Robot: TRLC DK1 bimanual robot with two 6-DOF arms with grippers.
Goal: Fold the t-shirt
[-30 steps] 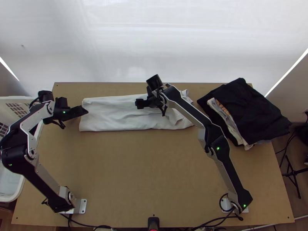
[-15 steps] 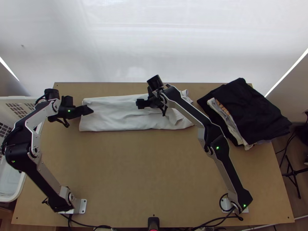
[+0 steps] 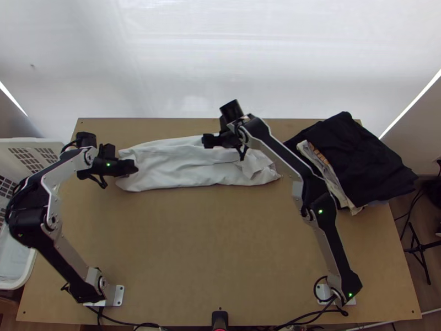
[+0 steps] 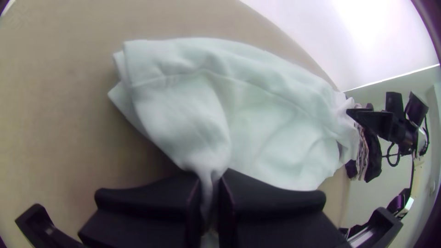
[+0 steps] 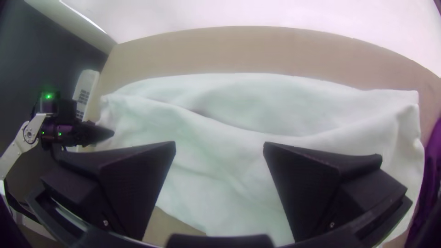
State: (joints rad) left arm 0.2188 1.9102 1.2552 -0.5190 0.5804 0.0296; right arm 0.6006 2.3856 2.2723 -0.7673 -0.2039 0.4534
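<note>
- White t-shirt (image 3: 176, 172): long wrinkled strip on tabletop (image 3: 220, 248), near pile of mostly dark clothes (image 3: 364, 160).
- Left hand (image 3: 133, 167): pinching t-shirt's end.
- Right hand (image 3: 206, 141): wide, over t-shirt.

Dark folded clothes (image 3: 366, 160) (and a slotted basket (image 3: 50, 145))
</note>
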